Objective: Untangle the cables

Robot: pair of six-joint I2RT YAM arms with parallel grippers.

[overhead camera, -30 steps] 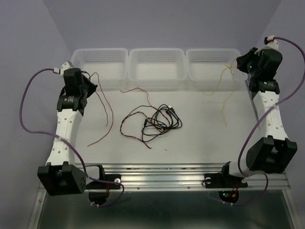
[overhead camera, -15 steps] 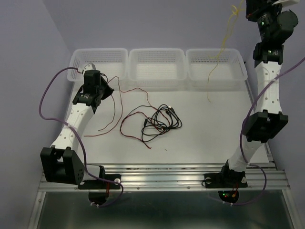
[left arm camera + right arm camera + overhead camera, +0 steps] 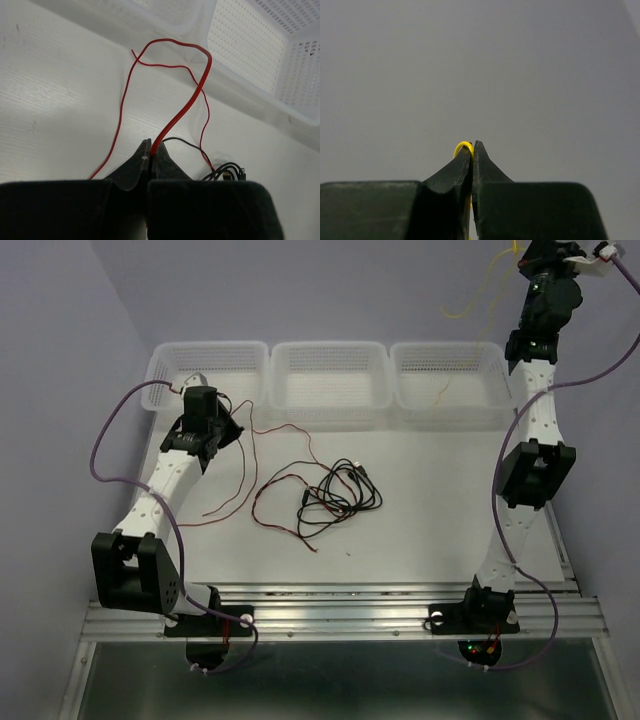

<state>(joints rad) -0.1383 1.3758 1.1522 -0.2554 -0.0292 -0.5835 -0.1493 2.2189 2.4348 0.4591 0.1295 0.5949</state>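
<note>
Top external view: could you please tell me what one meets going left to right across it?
In order: left gripper → black cable → yellow cable → right gripper; the red cable spans too widely to place.

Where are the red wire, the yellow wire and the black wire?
red wire (image 3: 175,120), left wrist view, on its raised stretch.
yellow wire (image 3: 462,145), right wrist view, on its small loop.
black wire (image 3: 350,487), top view, on its coil.

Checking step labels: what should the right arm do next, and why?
Probably lower and drop the yellow cable into the right basket: the right gripper holds it high, clear of the red-black tangle, its tail dangling over that basket.
</note>
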